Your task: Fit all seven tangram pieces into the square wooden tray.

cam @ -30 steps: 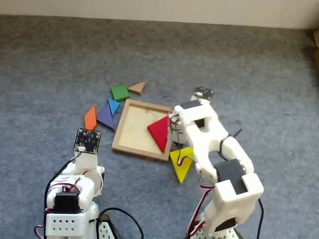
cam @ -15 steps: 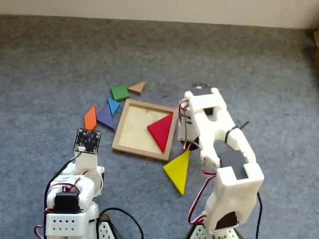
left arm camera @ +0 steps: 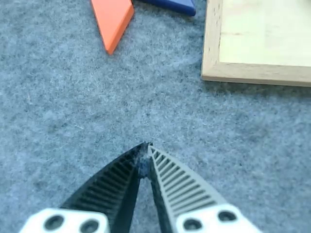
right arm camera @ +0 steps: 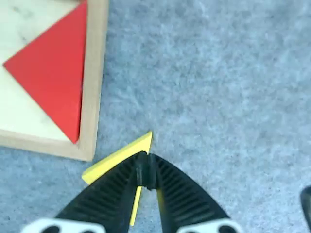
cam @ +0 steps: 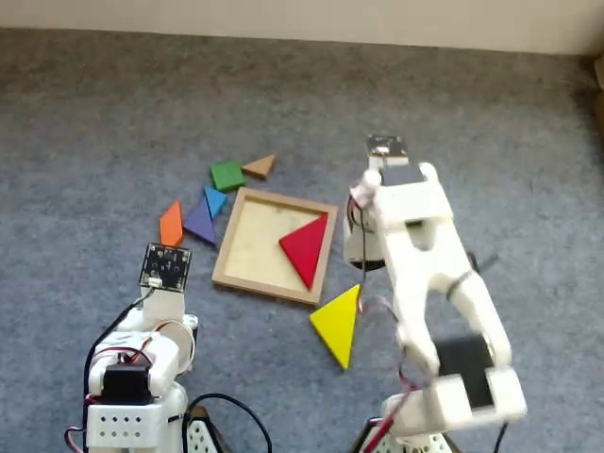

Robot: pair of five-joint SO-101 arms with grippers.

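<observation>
Right wrist view has the right gripper (right arm camera: 146, 170) with its jaws pressed together, empty, hanging over the tip of the yellow triangle (right arm camera: 116, 158). That piece lies on the grey carpet (right arm camera: 218, 73) just outside the wooden tray (right arm camera: 95, 73), where the red triangle (right arm camera: 51, 73) lies flat against the rim. Left wrist view shows the left gripper (left arm camera: 147, 149) likewise closed on nothing near a tray corner and the orange piece (left arm camera: 112, 19), while the high view adds the green square (cam: 226, 176), tan triangle (cam: 260, 167), light blue triangle (cam: 215, 200) and purple triangle (cam: 199, 223) clustered by the tray, and a pale wall (cam: 283, 14) at the carpet's far edge.
</observation>
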